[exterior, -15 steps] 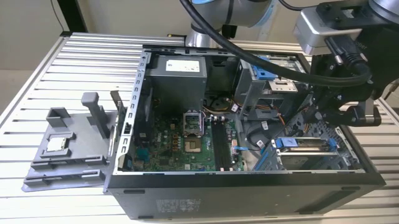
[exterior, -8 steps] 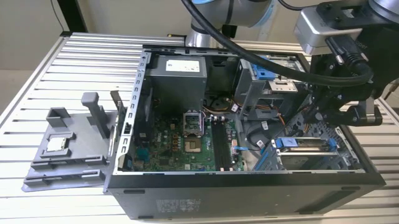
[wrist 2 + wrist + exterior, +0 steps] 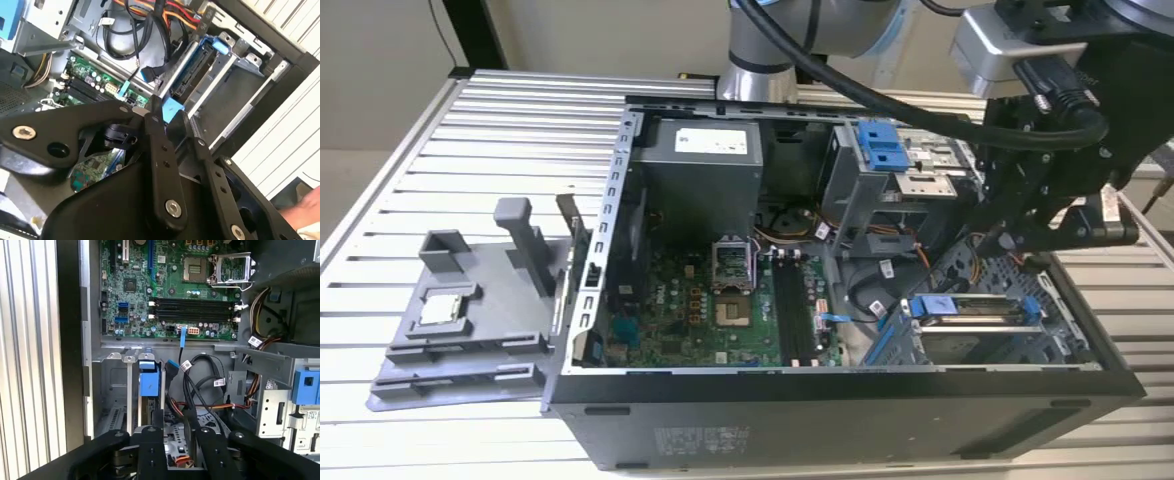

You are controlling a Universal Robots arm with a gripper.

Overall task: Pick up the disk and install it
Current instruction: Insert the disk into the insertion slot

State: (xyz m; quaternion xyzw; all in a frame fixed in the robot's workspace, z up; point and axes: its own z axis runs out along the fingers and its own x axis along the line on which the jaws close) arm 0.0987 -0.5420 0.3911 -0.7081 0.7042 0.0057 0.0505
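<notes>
Black fingers of the gripper (image 3: 173,420) sit closest to us in both wrist views. They are set at a narrow gap with nothing between them, and cables (image 3: 192,385) show through the slit. Reading across the exterior view from its left, we see a grey moulded fixture (image 3: 467,330) on the slatted table (image 3: 400,150), with a small square silver chip (image 3: 443,308) resting in it. Next comes the open computer case (image 3: 854,410) with its green motherboard (image 3: 707,300). Further towards the exterior view's right lies the drive cage (image 3: 1061,345), and the disk (image 3: 974,312) stands on edge inside it, a blue tab at one end and a blue rail at the other. To us it looks seated there. The gripper hangs just above the cage, near the disk but apart from it. We judge the disk to be stiff and fairly heavy for its size. Its metal faces look smooth enough to slip, and it is likely sensitive to knocks or twisting. We would take hold across the blue plastic frame on its long edges. There the grip bears on the plastic and not on the labelled face.
</notes>
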